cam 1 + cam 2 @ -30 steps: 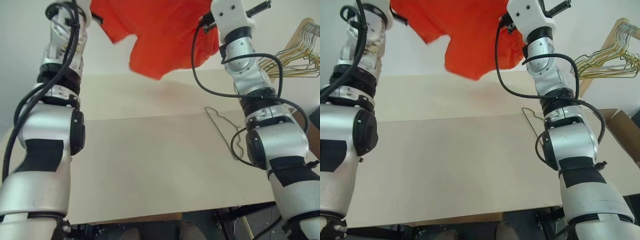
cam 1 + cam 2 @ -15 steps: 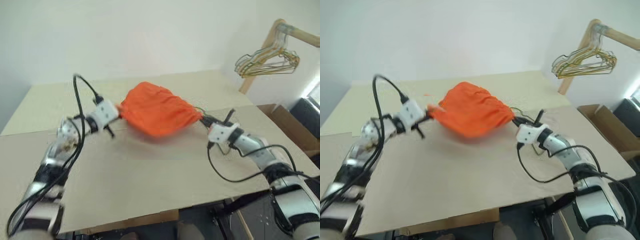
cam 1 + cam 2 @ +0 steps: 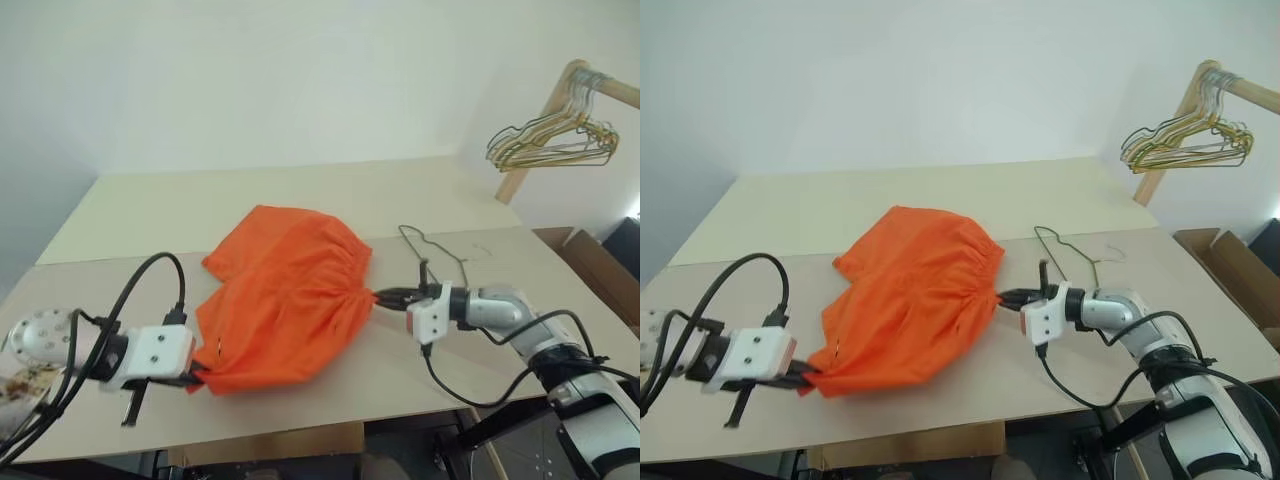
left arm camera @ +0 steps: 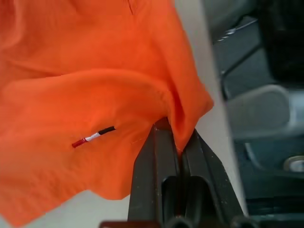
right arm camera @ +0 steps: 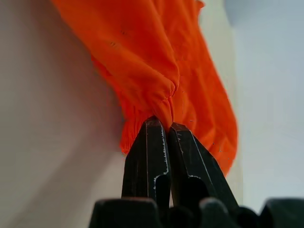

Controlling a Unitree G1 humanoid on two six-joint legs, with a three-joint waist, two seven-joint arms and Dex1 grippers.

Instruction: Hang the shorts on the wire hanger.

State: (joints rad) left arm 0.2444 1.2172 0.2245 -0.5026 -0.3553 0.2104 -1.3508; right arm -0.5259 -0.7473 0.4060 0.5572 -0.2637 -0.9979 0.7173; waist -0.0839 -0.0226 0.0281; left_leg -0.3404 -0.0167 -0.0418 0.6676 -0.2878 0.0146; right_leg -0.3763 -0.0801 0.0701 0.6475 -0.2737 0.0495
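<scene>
You can see the shorts lying spread on the table, and both pincers are clenched on the fabric: the left gripper pinches the corner near the front edge of the table, and the right gripper pinches the gathered waistband on the right side. The wire hanger lies flat on the table just behind the right gripper, apart from the shorts. A bunch of hangers hangs on a wooden rail at the far right.
</scene>
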